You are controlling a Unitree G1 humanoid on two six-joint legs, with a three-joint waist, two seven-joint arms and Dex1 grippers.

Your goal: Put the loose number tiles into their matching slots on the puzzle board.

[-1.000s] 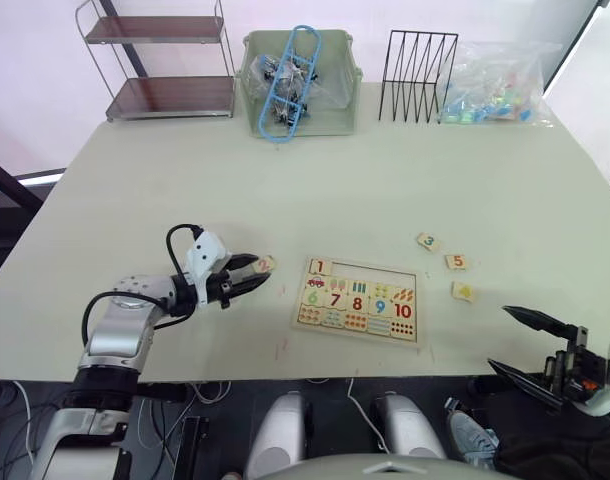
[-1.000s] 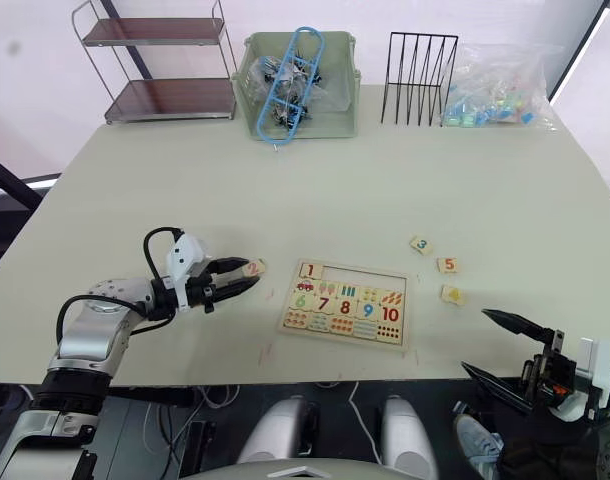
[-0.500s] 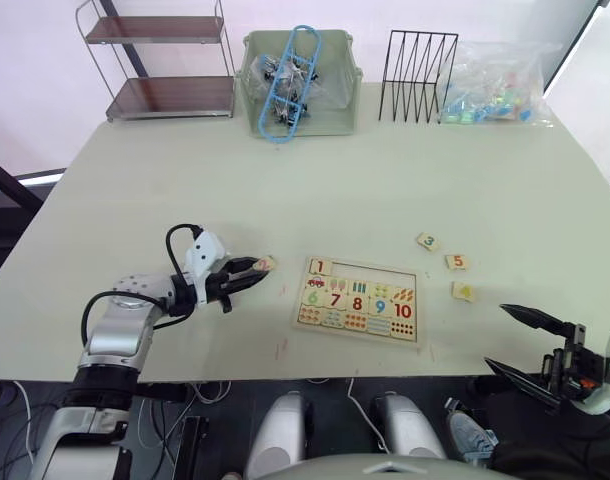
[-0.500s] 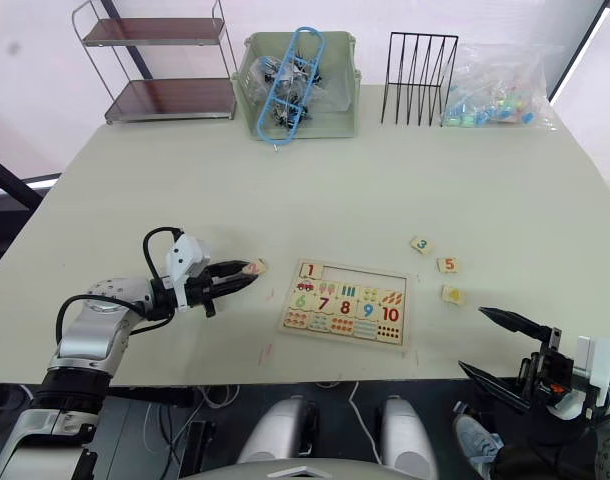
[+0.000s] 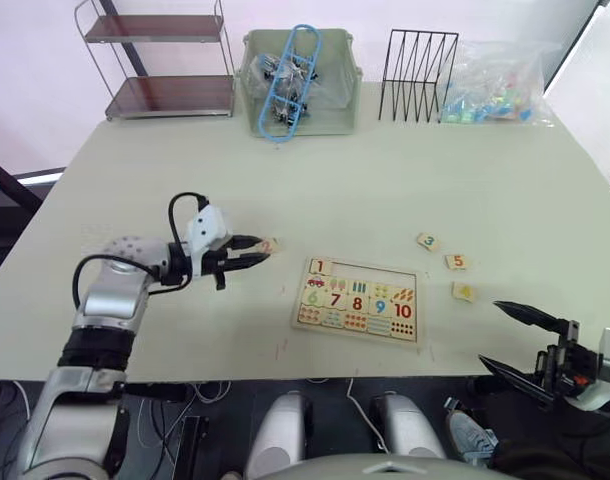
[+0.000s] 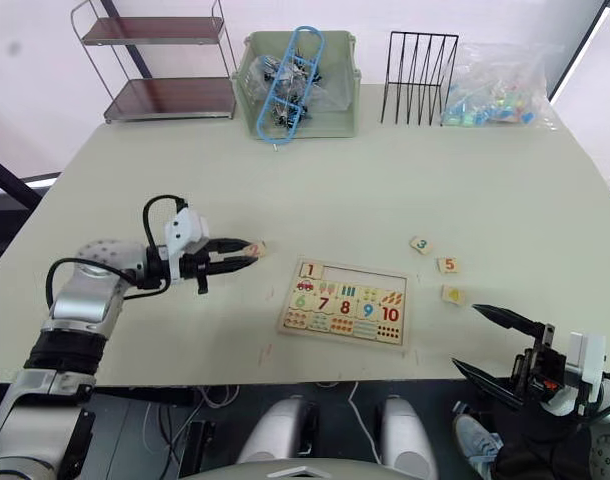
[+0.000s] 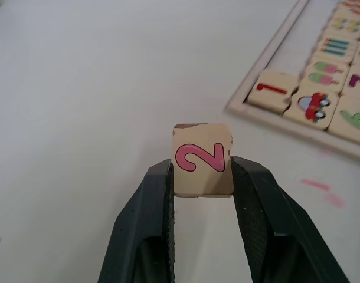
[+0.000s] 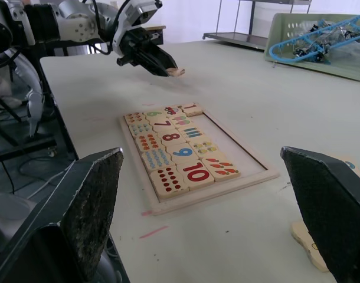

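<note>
The puzzle board [image 5: 360, 300] lies flat near the table's front edge. Tile 1 [image 5: 321, 266] sits in the left end of its top row, and the other slots [image 5: 375, 274] of that row are bare. My left gripper [image 5: 263, 250] hovers left of the board, shut on the pink tile 2 [image 7: 202, 159], which is held clear of the table. Tiles 3 [image 5: 427, 241], 5 [image 5: 455, 262] and 4 [image 5: 463, 291] lie loose on the table right of the board. My right gripper [image 5: 490, 333] hangs open past the front right edge, holding nothing.
Along the far edge stand a two-tier shelf [image 5: 160, 60], a green bin [image 5: 300, 80] with a blue clip frame, a black wire rack [image 5: 417, 62] and a clear bag of coloured pieces [image 5: 495, 85]. Pink marks stain the table beside the board.
My left gripper has closed on tile 2 and lifted it off the table, moving slightly away from me. The right gripper has barely moved.
</note>
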